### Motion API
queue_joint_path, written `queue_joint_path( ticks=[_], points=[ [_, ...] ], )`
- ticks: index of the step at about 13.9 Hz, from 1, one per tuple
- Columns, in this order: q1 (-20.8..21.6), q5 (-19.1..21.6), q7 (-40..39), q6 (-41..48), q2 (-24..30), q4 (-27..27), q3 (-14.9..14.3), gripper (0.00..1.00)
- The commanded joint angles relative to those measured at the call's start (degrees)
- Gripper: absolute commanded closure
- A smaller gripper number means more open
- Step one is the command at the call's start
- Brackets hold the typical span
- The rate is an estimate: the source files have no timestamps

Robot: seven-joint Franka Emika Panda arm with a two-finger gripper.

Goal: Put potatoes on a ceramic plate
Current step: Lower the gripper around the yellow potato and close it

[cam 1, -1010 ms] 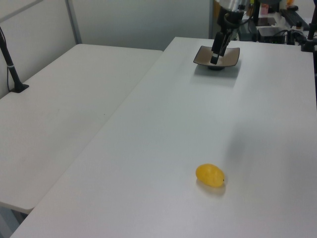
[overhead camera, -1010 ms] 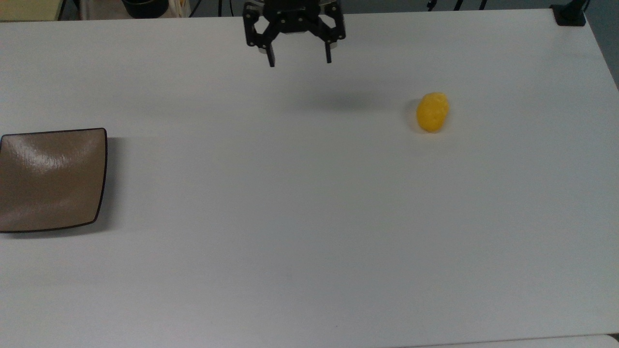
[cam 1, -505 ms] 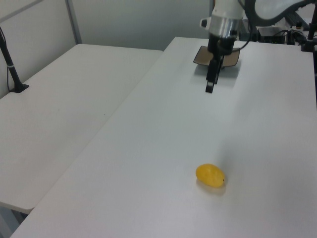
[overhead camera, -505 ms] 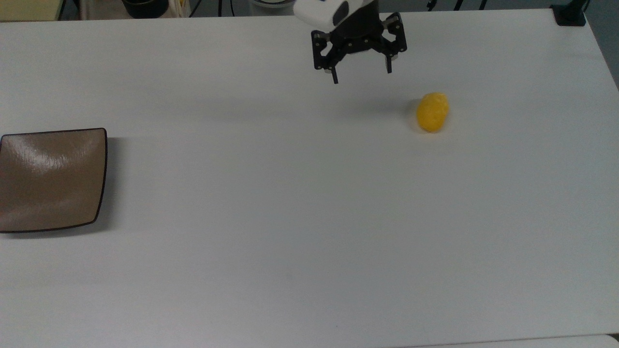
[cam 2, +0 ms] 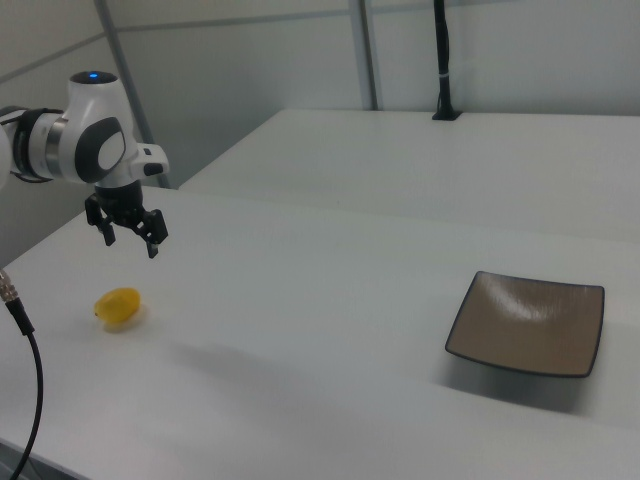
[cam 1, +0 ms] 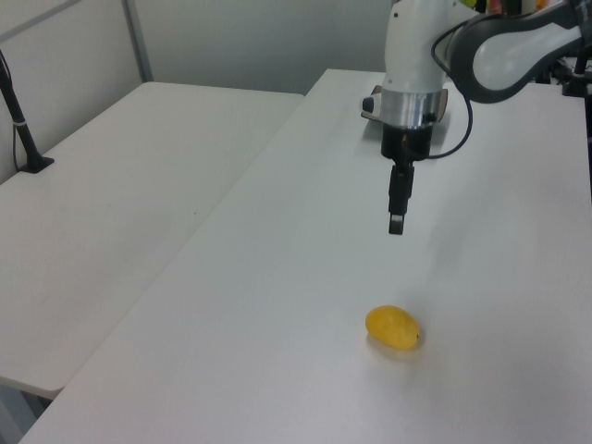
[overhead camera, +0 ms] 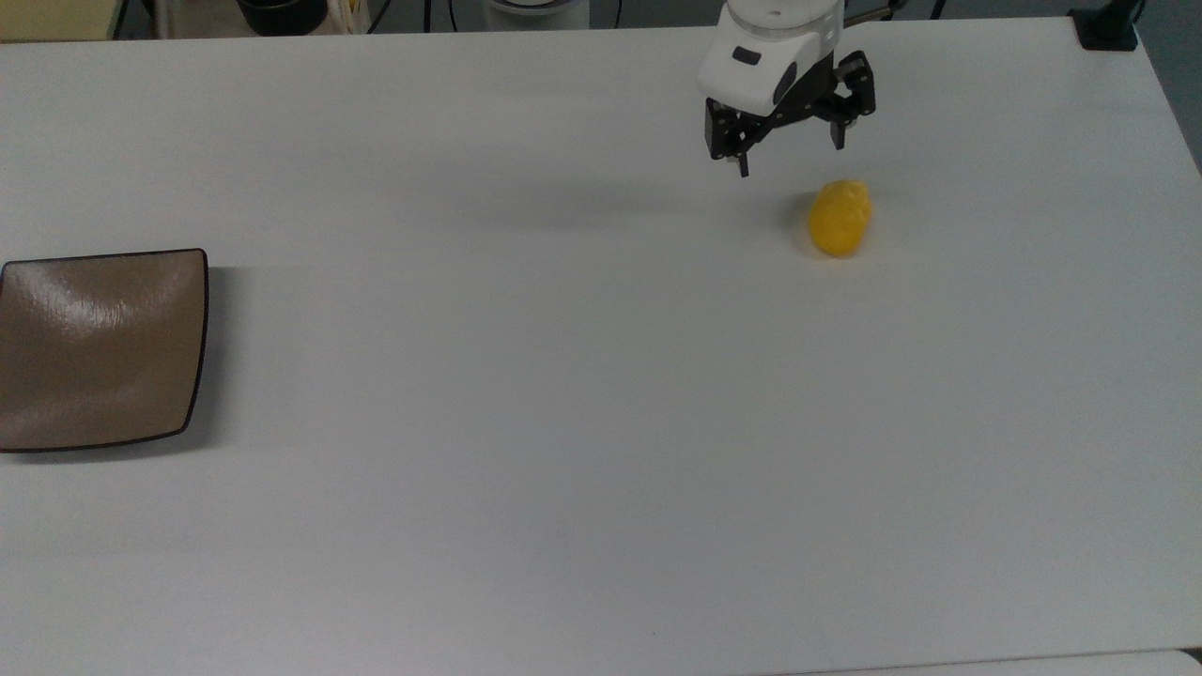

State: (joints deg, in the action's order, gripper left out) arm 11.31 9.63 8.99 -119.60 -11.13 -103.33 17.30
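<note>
on white table (overhead camera: 563, 422), bumpy oval potato (overhead camera: 840, 218)

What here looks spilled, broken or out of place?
Nothing stands out. The yellow potato lies whole on the white table, the brown plate sits flat and empty far off, and the open gripper hangs above the table near the potato.

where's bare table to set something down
Bare table runs between the plate at the top view's left edge and the potato, and along the whole near side. It is tight just by the potato, under the open claw.
</note>
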Motion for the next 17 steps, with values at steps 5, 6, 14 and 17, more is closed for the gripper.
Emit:
queue_joint_path(
  ticks=[5,6,14,17],
  points=[
    [6.6,-2.3,8.7,-3.2,-9.1,3.6,0.0,0.00],
    [7.0,-3.3,9.3,-3.3,-10.0,3.6,0.0,0.00],
    [9.4,-8.0,13.0,-3.2,-18.0,8.1,0.0,0.00],
    [9.9,-9.4,13.5,-3.1,-18.5,8.2,0.0,0.28]
  ],
)
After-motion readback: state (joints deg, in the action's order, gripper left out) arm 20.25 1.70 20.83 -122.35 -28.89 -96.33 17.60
